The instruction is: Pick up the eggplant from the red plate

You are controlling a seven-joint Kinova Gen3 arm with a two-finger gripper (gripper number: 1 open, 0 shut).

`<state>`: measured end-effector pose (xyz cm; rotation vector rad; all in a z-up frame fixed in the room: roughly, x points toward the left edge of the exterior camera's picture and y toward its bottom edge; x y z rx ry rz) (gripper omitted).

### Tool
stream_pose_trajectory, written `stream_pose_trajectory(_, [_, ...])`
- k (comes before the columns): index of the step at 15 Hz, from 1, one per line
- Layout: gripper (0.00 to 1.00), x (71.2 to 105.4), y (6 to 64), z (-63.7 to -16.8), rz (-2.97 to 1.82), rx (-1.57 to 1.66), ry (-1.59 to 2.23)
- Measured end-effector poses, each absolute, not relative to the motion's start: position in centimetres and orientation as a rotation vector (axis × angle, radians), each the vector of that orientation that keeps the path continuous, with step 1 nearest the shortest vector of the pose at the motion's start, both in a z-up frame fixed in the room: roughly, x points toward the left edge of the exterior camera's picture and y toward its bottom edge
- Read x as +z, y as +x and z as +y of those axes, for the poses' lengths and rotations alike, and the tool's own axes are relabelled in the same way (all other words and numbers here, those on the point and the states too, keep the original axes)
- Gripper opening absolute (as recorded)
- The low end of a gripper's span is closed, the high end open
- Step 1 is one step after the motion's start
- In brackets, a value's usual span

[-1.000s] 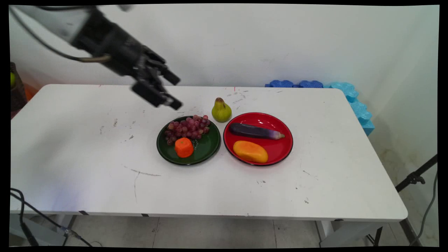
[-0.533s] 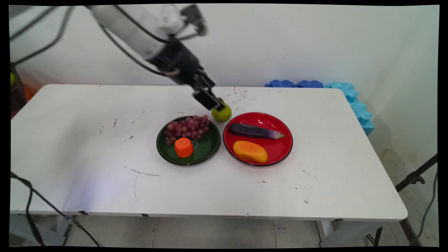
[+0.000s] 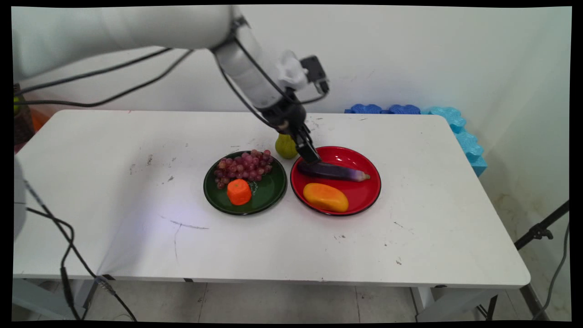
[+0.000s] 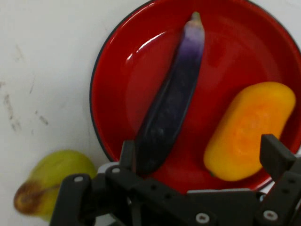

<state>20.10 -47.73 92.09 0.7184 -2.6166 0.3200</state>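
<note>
Main view: the gripper [image 3: 313,159] is low over the left end of the eggplant [image 3: 334,171], which lies in the red plate [image 3: 360,196] with its long axis left-right and pale tip pointing right. Hand view: jaws stand apart, one finger [image 4: 127,155] beside the eggplant's [image 4: 171,103] dark end, the other finger [image 4: 275,155] by the mango [image 4: 249,129]; a pear [image 4: 51,181] lies outside the plate [image 4: 117,94].
</note>
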Motion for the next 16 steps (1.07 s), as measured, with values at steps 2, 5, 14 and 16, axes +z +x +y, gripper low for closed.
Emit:
stream_pose_trajectory(2, [1.00,90.1,18.6,-49.3,-2.661,0.307,0.675])
stream_pose_trajectory(5, [1.00,87.4,16.7,-51.3,-2.720,0.273,0.597])
stream_pose_trajectory(14, [1.00,82.3,12.9,-55.2,-2.795,0.217,0.416])
stream_pose_trajectory(16, [0.00,81.9,12.6,-55.5,-2.801,0.215,0.395])
